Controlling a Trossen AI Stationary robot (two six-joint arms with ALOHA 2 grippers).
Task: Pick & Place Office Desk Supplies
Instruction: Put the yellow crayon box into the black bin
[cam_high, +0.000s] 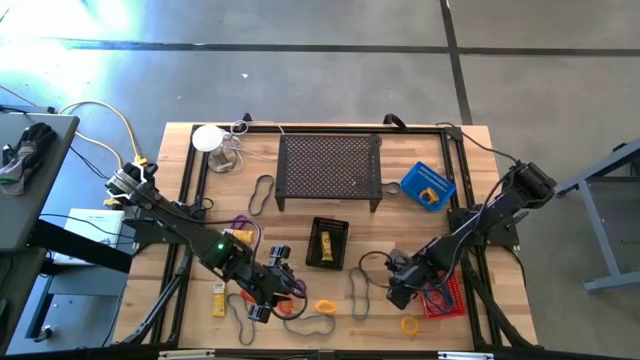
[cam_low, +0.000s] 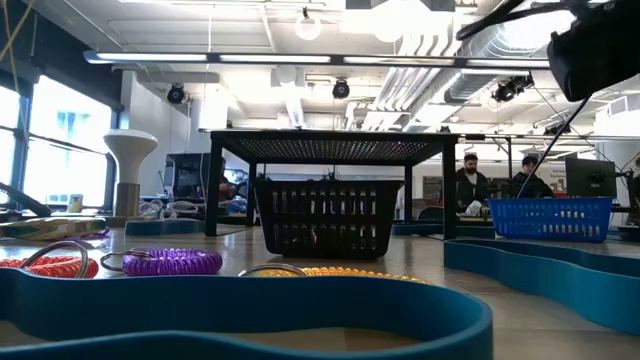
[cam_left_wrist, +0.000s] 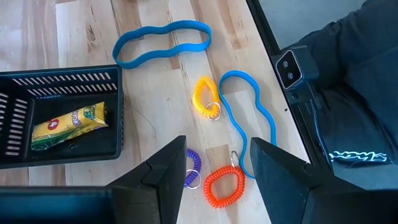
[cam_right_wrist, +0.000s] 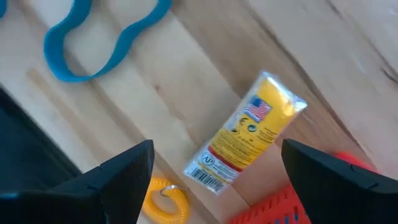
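A pick is judged to be in hand: the right gripper (cam_right_wrist: 211, 180) is held wide open and empty above a yellow packet (cam_right_wrist: 244, 135) lying on the surface between its fingers, so descent and closing are called for.

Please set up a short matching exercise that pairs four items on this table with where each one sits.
Things:
1. crayon packet
2. blue basket
3. orange coil ring
4. flag-printed packet

Places:
A. on bare wood next to the red basket
B. inside the black basket
C. beside the purple coil ring
D. just right of the perforated stand, seen from above

Pairs: 1-B, 2-D, 3-C, 4-A
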